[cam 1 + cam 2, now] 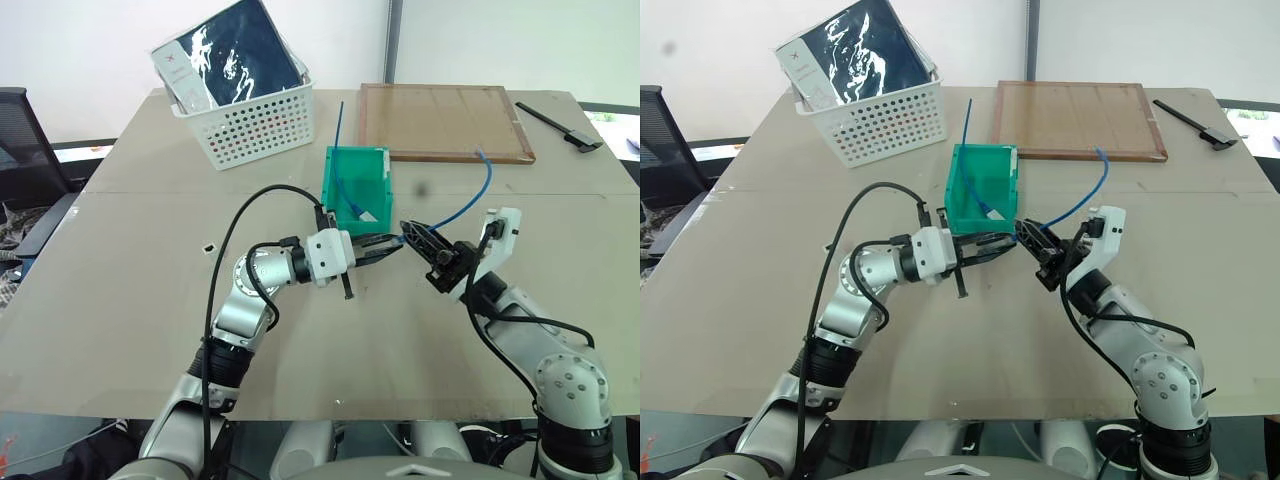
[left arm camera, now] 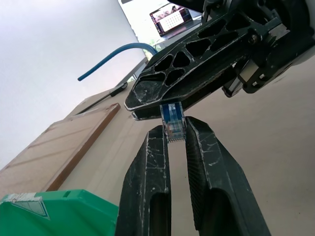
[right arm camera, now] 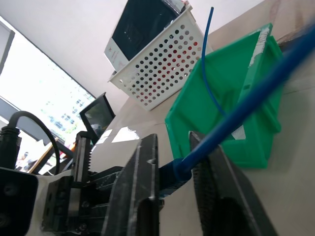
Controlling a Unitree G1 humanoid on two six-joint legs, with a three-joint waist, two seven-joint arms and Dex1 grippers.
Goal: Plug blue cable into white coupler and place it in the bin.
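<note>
Support surface: a tan table [image 1: 120, 300] made of flat panels, with a seam running across its width. A bright green open-topped bin [image 1: 352, 190] stands directly on it near the centre, straddling the seam. A white perforated basket [image 1: 250, 122] stands toward the far left, close beside the bin. A shallow wooden-framed tray [image 1: 445, 122] lies flat at the far right of centre, near the bin's far corner. A black tool [image 1: 560, 128] lies at the far right edge, beside the tray. A small dark item [image 1: 208, 247] rests on the bare left part; what it is cannot be told
</note>
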